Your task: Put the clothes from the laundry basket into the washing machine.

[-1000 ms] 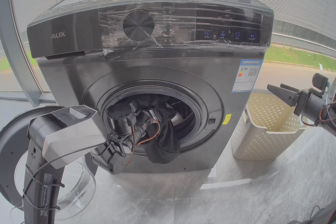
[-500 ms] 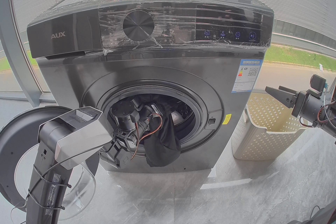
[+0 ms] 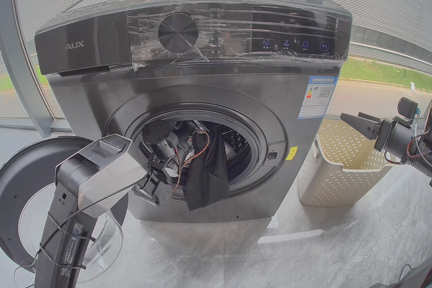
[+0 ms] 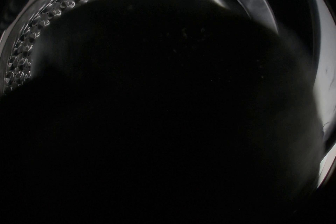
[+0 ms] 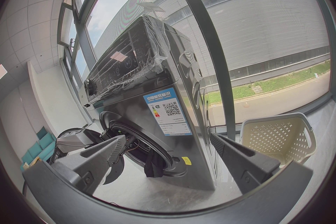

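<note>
A grey front-loading washing machine [image 3: 193,77] stands with its round opening uncovered. A black garment [image 3: 209,176] hangs out of the opening over the lower rim, its upper part inside the drum. My left arm's wrist [image 3: 168,151] reaches into the opening beside the garment, and its fingers are hidden inside. In the left wrist view, dark cloth [image 4: 168,112] covers nearly everything, with the dimpled drum wall [image 4: 21,60] at the edge. My right gripper [image 3: 355,119] is open, holding nothing, above the cream laundry basket [image 3: 342,185]. The basket [image 5: 280,133] shows its perforated inner walls.
The washer door [image 3: 27,194] stands swung open to the left, low beside my left arm. The basket sits on the grey floor right of the machine. Window frames and glass stand behind the machine. Open floor [image 3: 292,248] lies in front.
My left arm has pushed deeper and higher into the drum opening. The black garment has risen with it and hangs less far down. The right gripper has drifted slightly.
</note>
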